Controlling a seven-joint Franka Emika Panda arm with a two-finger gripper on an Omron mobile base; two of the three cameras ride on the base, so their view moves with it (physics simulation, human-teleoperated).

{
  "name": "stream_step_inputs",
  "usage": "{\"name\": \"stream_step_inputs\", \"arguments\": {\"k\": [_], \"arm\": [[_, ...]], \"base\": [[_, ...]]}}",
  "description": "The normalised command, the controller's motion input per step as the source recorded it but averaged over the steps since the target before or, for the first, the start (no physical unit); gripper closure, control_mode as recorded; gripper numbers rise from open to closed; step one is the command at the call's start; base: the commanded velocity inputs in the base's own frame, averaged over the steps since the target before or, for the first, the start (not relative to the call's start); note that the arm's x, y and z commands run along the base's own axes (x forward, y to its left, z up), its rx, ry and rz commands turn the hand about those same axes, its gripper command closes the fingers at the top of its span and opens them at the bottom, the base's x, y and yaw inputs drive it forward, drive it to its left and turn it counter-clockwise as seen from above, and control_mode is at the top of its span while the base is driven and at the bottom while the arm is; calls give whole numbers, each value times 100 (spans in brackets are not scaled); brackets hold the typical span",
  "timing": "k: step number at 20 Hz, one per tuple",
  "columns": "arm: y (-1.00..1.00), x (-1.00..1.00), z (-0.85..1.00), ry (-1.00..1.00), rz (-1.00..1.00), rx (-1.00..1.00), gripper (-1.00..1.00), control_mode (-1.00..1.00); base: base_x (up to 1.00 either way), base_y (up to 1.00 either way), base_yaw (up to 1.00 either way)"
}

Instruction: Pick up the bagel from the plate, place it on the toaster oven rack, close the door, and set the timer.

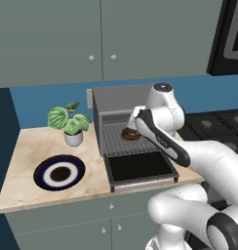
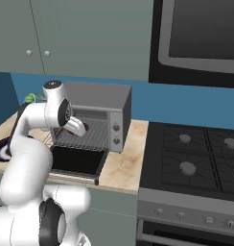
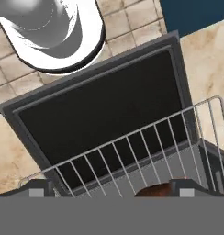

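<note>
In the left base view, the arm's white forearm covers the right part of the toaster oven (image 1: pixel 111 105) and its control panel. The gripper (image 1: pixel 132 128) is at the oven mouth, but its fingertips are hidden behind the wrist, so I cannot tell from here how wide it is. The bagel (image 1: pixel 130 135), a dark brown ring, lies on the toaster oven rack (image 1: pixel 113 139), near its middle. The rack is a silver wire grid. The door (image 1: pixel 140 168) hangs open and lies flat, with dark glass in a grey frame. The plate (image 1: pixel 59 173), round with a navy rim, sits near the front left corner of the beige marble counter (image 1: pixel 23 166). A potted plant (image 1: pixel 70 122) in a white pot stands behind it.

In the right base view, the arm bends over from the left and the wrist points into the oven cavity. The gripper (image 2: pixel 80 127) and the bagel are hard to separate here; only a dark reddish patch shows. A black stove (image 2: pixel 195 158) stands right of the counter.

In the hand view, the camera looks down over the rack's front edge at the open door. Both fingertips (image 3: pixel 40 189) are cut off at the bottom edge and stand far apart, and a brown sliver of the bagel (image 3: pixel 153 190) shows between them; I cannot tell if they touch it.
</note>
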Motion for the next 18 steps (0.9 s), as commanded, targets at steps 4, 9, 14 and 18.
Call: {"name": "stream_step_inputs", "arguments": {"k": [4,9,14,18], "arm": [[0,-83,-1,24,0,0,-100,-100],[1,-47,-33,22,0,0,-100,-100],[0,-2,-45,12,0,0,-100,-100],[2,0,-56,7,0,0,-100,-100]], "base": [[0,0,0],[0,0,0],[0,0,0],[0,0,0]]}}
